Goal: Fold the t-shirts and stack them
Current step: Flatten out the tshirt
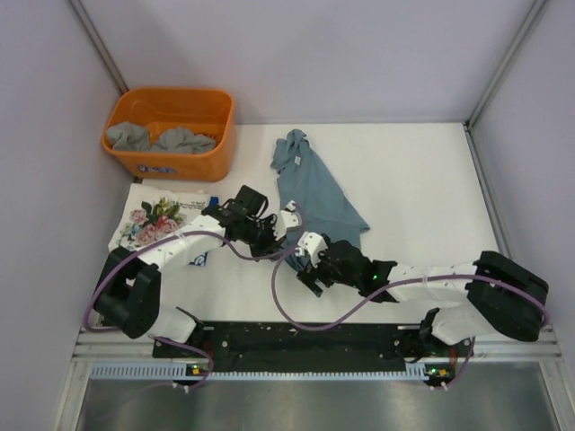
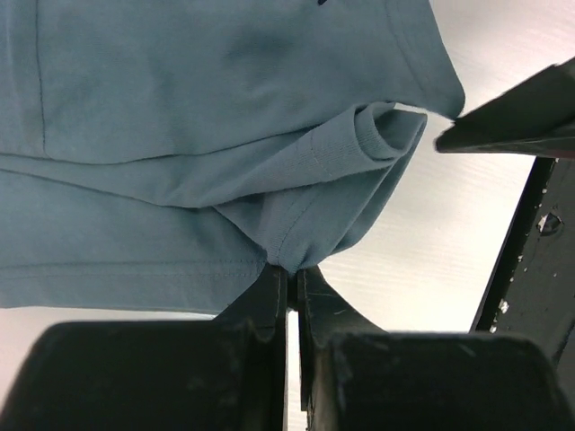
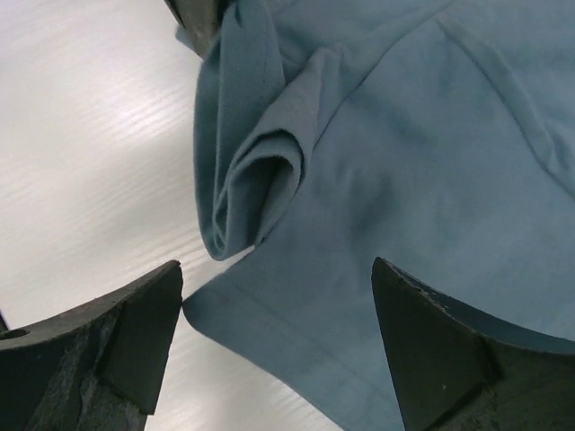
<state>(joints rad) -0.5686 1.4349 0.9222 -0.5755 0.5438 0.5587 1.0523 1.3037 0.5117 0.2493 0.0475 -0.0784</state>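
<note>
- Clearly, your left gripper [image 2: 289, 274] pinched the blue-grey t-shirt [image 2: 180, 90] at lower centre; right gripper [image 3: 278, 287] gaped wide.
- Likely the spreading step; next called for a second grip.

White counter [image 1: 422, 189], evenly lit, enclosed by plain lilac walls [image 1: 359, 54]; slotted metal rail [image 1: 296, 369] along the near edge.
</note>
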